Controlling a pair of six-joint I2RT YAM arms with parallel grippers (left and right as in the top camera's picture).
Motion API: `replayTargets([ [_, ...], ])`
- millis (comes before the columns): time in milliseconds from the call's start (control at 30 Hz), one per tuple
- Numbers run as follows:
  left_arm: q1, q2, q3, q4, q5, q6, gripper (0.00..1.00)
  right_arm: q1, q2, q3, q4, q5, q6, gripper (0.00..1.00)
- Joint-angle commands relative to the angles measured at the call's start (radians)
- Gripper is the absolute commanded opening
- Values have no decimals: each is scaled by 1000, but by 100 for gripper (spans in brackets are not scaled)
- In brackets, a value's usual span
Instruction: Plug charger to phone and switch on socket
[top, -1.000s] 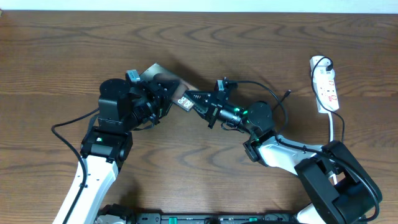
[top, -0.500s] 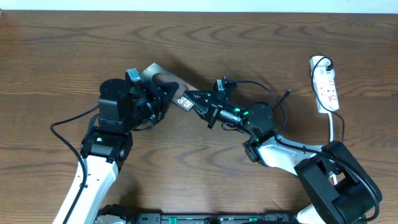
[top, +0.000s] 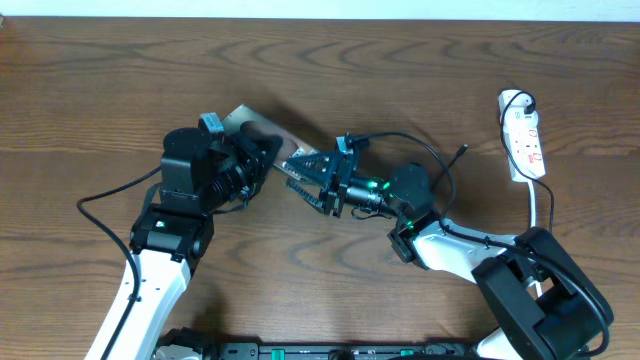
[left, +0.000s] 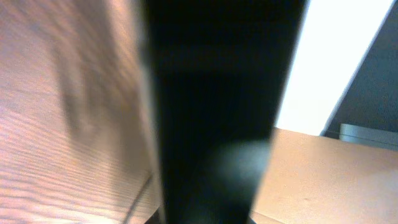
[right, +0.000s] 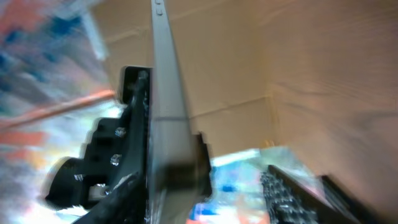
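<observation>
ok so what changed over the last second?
Right gripper let go of the phone: its jaws were shut on the phone's near end and now stand spread. Left gripper tightened shut on the phone and now holds it alone. Charger and socket stayed where they were.

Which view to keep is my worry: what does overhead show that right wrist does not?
Only overhead: the socket, the charger on the table, and the right gripper open beside the phone. Only right wrist: the phone edge-on, a thin slab with black fingers on either face. Both: the phone clamped in the left gripper, and the wooden table.
</observation>
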Motion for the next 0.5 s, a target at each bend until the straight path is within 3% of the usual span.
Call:
replayTargets([
  [0, 22, -7, 14, -73, -77, 175, 8, -5, -3, 3, -60, -41, -246, 66],
  [100, 52, -7, 14, -185, -132, 256, 8, -23, -3, 3, -166, -30, -512, 63],
  [233, 97, -7, 14, -318, -137, 315, 8, -51, -3, 3, -347, 13, -857, 70],
  [467, 100, -7, 14, -479, -124, 375, 7, -175, -40, 20, -539, 169, -1059, 63],
])
